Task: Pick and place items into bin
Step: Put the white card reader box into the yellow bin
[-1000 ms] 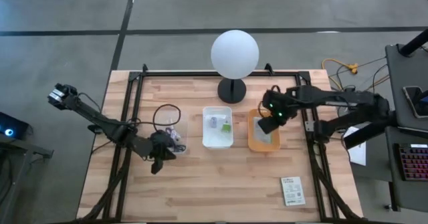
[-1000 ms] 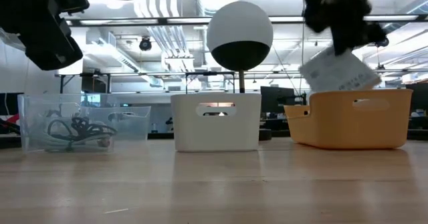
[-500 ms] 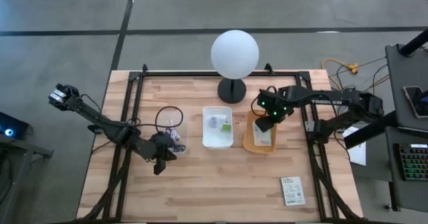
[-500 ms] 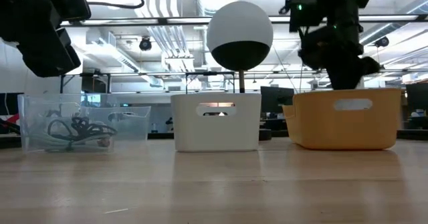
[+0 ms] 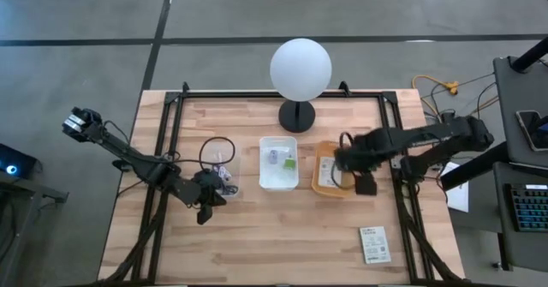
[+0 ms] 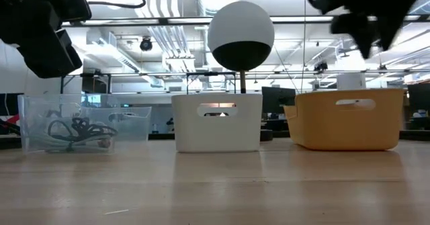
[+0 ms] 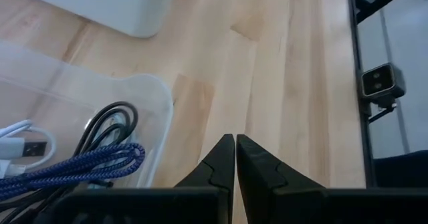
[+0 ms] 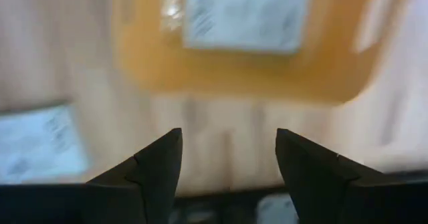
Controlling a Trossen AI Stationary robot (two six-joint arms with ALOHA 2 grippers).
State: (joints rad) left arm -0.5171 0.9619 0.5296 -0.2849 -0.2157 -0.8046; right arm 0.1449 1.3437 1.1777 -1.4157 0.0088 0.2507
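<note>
Right gripper (image 8: pixel 227 160) hanging spread wide, holding nothing, beside the orange bin (image 5: pixel 318 170). White packet (image 5: pixel 332 172) lying inside. Left gripper (image 7: pixel 235 158) waiting, pressed together.

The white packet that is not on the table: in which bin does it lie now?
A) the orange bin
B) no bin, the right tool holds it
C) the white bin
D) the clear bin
A: the white packet lies flat inside the orange bin, and the right tool is open and empty.
</note>
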